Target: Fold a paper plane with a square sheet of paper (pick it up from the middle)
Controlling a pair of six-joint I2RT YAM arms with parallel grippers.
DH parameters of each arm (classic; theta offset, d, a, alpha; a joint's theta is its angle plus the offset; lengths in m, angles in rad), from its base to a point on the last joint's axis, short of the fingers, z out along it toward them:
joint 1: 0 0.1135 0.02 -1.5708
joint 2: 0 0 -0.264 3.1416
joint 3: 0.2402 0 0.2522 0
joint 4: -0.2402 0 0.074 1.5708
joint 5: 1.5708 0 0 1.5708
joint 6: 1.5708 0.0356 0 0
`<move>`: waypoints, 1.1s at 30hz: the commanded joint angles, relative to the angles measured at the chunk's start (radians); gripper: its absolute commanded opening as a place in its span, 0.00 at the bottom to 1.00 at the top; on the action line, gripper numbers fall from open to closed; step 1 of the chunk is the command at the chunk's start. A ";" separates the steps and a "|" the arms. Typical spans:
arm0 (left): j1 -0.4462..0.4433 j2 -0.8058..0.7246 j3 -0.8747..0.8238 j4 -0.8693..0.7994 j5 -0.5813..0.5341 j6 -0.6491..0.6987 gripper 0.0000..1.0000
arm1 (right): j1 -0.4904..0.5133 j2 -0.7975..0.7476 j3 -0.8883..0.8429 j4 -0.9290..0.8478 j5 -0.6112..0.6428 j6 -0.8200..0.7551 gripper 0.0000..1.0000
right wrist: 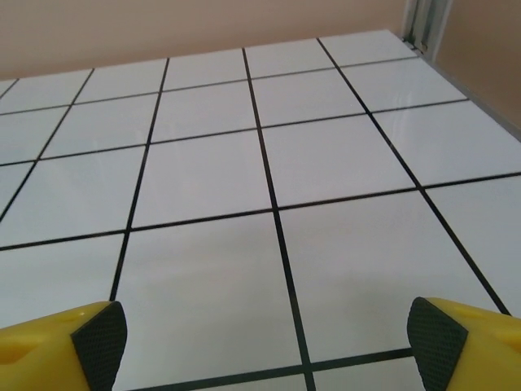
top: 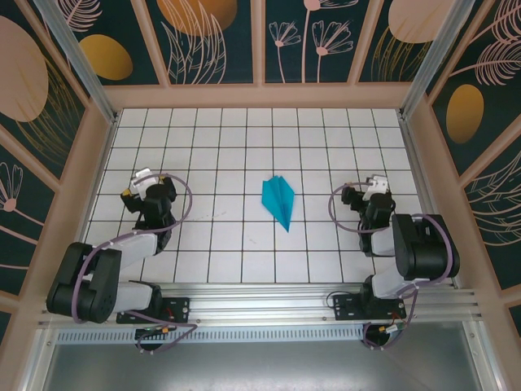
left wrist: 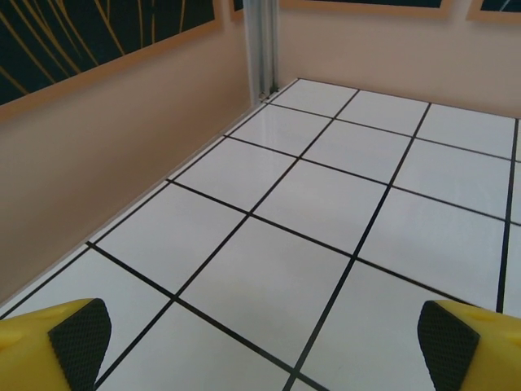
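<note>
Overhead: teal paper plane (top: 278, 202) flat mid-surface (top: 228, 244), well apart from both arms; wrist views: left pincer (left wrist: 264, 342) and right pincer (right wrist: 269, 342) released, bare tiles beneath.

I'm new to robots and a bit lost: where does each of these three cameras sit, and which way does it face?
Top: above and behind the arms, looking down at the table, the plane and both arms.
Left wrist: low on the left arm, facing the table's far left corner; its open left gripper frames the bottom.
Right wrist: low on the right arm, facing the far wall; its open right gripper frames the bottom.
Shared: all three show the tiled table.
</note>
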 commanded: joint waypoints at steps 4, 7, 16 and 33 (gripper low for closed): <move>0.036 0.086 -0.050 0.367 0.151 0.159 0.98 | -0.012 0.002 0.027 0.120 -0.045 0.013 0.99; 0.068 0.173 -0.102 0.577 0.207 0.174 0.98 | -0.014 0.001 0.029 0.116 -0.048 0.014 0.99; 0.176 0.221 -0.115 0.614 0.428 0.106 0.99 | -0.014 0.001 0.029 0.117 -0.048 0.013 0.99; 0.175 0.204 -0.110 0.571 0.413 0.102 0.99 | -0.014 0.001 0.029 0.117 -0.048 0.013 0.99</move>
